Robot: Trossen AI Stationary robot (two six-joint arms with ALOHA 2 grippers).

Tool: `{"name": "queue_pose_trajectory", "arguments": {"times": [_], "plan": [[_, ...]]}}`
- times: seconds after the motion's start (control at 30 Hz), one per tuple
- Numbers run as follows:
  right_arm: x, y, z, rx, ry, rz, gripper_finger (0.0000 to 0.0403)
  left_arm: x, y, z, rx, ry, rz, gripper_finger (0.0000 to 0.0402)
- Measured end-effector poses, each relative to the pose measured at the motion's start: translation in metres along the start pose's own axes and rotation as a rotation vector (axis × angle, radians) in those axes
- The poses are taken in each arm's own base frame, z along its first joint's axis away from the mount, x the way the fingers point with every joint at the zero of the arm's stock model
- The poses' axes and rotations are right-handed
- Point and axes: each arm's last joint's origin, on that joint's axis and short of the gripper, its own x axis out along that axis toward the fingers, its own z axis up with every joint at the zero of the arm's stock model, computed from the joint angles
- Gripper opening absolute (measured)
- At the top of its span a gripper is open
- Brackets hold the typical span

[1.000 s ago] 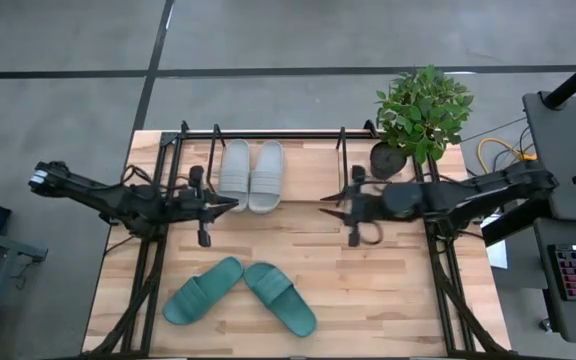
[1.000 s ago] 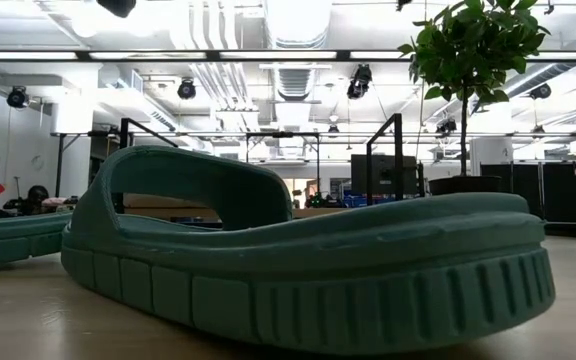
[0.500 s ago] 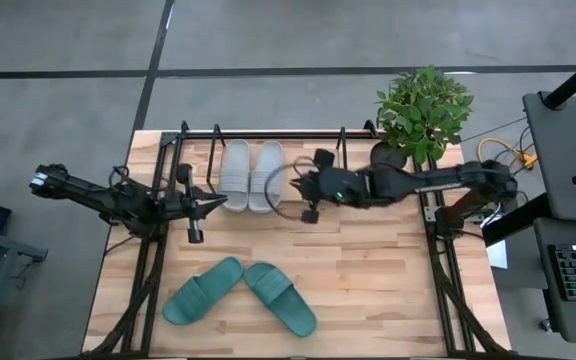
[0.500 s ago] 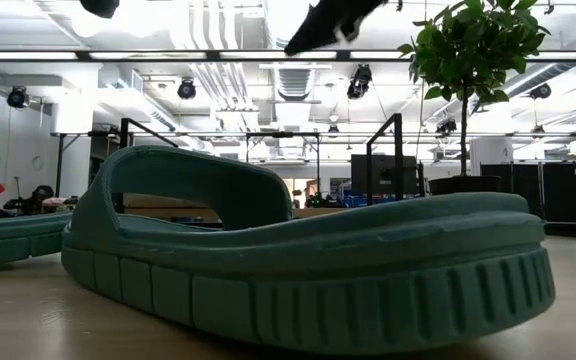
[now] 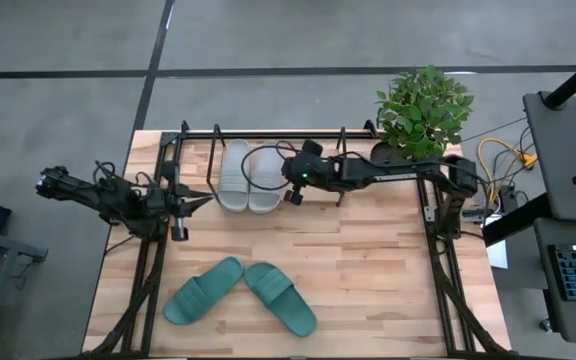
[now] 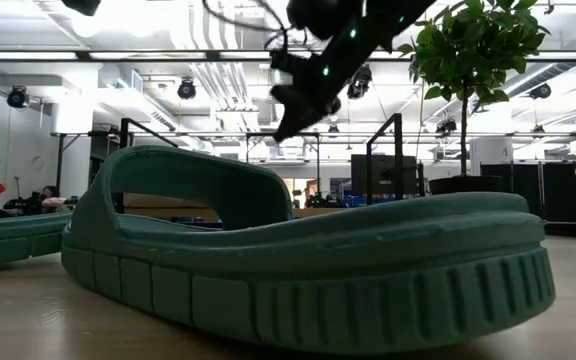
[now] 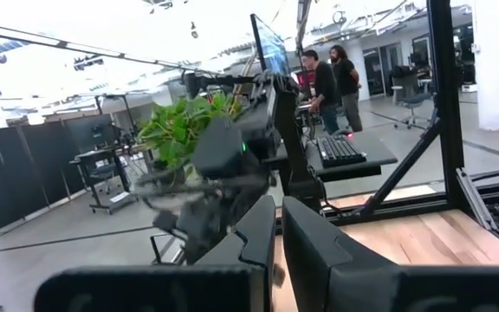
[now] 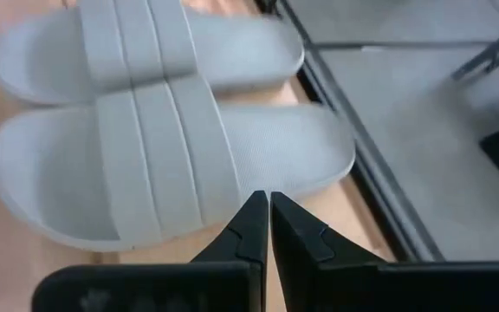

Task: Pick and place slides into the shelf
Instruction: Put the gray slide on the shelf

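Note:
Two light grey slides (image 5: pixel 235 172) (image 5: pixel 266 176) lie sole-down side by side in the shelf (image 5: pixel 268 134), between its upright end loops at the table's far edge. Two teal slides (image 5: pixel 203 290) (image 5: pixel 281 298) rest on the table near its near edge; one of them (image 6: pixel 298 270) fills the low view. My right gripper (image 5: pixel 284 186) (image 6: pixel 280 130) hovers shut just right of the grey pair; its wrist view shows it (image 8: pixel 265 208) over the nearer grey slide (image 8: pixel 171 165). My left gripper (image 5: pixel 206 196) (image 7: pixel 277 227) is shut, left of the grey pair, holding nothing.
A potted plant (image 5: pixel 423 110) stands at the table's far right corner. A shelf rod (image 8: pixel 353 139) runs close past the grey slide's end. Bare wood lies between the grey pair and the teal pair. People stand at desks in the room behind.
My right gripper has travelled from the table's middle right toward the left and the far edge, ending beside the grey slides and dropping into the low view. My left gripper has drawn back a little toward the table's left edge. The slides have stayed put.

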Motion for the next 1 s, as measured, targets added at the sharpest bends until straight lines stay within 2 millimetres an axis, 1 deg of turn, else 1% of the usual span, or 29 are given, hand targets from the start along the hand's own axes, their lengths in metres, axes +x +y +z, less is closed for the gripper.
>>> {"name": "queue_pose_trajectory", "arguments": {"times": [0.07,0.53,0.77,0.93,1.0], "plan": [[0.009,0.003,-0.005,-0.003,0.025,0.0,0.0009,0.0,0.0,0.0,0.001,0.002,0.0,0.001],[0.053,0.016,-0.035,-0.01,0.146,-0.003,0.0009,0.0,0.0,0.0,0.008,0.002,0.003,0.001],[0.06,0.011,-0.032,0.017,0.096,-0.014,0.0009,0.0,0.0,-0.001,0.009,0.004,0.002,0.001],[0.065,0.004,-0.031,0.031,0.062,0.057,0.0009,0.0,0.0,-0.001,0.01,0.005,0.002,0.001],[0.067,0.003,-0.031,0.035,0.061,0.06,0.0008,0.0,0.0,-0.001,0.01,0.004,0.002,0.001]]}}
